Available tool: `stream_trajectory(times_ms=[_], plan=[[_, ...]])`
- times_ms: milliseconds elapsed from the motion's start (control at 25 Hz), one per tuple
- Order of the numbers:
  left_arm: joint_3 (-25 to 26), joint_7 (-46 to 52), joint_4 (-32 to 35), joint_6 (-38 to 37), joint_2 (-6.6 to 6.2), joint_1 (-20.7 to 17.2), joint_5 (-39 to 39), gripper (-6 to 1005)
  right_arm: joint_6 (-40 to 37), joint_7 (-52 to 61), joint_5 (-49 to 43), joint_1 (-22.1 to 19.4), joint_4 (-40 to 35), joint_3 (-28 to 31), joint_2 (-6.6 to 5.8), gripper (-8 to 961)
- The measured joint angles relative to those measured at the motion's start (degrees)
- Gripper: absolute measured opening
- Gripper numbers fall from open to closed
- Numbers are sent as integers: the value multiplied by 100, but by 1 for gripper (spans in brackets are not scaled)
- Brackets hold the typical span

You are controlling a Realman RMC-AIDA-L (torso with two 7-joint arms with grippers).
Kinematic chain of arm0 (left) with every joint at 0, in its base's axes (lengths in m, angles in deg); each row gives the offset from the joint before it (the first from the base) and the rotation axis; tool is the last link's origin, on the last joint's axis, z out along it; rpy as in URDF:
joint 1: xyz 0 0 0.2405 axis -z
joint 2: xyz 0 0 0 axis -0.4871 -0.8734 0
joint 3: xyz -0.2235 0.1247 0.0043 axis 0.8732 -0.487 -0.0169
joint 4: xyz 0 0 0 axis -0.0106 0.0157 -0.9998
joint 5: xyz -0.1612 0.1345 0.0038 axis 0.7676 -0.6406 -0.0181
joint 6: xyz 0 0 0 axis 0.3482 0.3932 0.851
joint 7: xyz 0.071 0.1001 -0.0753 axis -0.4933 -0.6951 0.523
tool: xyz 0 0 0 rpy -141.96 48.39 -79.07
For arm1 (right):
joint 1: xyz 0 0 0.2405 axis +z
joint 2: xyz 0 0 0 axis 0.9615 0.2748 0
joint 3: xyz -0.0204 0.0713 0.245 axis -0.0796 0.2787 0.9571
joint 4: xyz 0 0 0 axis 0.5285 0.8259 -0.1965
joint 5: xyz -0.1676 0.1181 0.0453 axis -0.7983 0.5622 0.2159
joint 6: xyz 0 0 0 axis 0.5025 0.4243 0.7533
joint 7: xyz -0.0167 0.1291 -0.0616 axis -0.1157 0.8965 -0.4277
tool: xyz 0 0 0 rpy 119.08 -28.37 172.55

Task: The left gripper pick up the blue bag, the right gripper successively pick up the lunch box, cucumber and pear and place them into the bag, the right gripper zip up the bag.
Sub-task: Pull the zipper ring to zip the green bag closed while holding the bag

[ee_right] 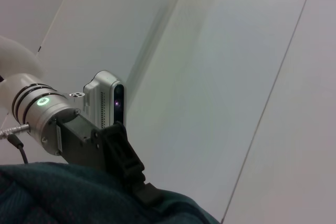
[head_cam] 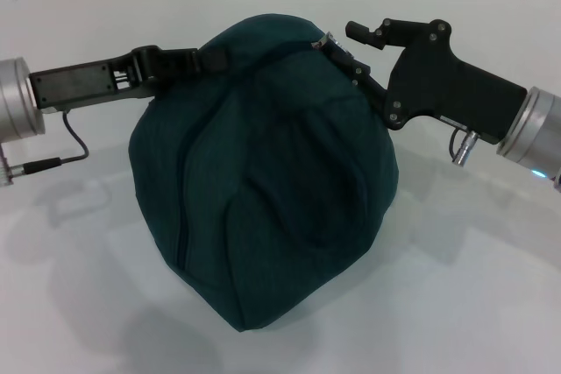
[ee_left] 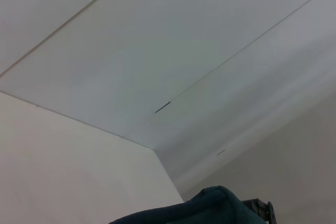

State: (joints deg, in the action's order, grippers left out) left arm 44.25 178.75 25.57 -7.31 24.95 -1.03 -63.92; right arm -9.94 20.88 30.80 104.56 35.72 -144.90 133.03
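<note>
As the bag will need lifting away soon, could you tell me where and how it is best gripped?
Probably the top ridge of the bag, approached level from either side. The body bulges round, too wide for jaws; only the top narrows to a fold. The left gripper pinches it there; the right gripper sits at the ridge's other end.

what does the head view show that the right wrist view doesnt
Only the head view shows the whole bulging dark teal fabric bag on the white table, and the black right gripper at the bag's top edge. Only the right wrist view shows the left arm's silver wrist camera and green ring light. Both show the bag and the black left gripper at its top.
</note>
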Motion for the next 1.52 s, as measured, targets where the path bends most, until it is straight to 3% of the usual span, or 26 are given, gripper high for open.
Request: stream_trajectory(times_ms=[600, 800, 1520], plan=[[0, 0, 2, 0, -8, 9, 24, 48, 5, -32, -37, 8, 1, 0, 0, 185], [0, 0, 7, 0, -8, -7, 37, 49, -10, -44, -21, -29, -27, 4, 0, 4], [0, -9, 3, -55, -15, -44, 99, 48, 234, -203, 161, -302, -77, 217, -18, 56]])
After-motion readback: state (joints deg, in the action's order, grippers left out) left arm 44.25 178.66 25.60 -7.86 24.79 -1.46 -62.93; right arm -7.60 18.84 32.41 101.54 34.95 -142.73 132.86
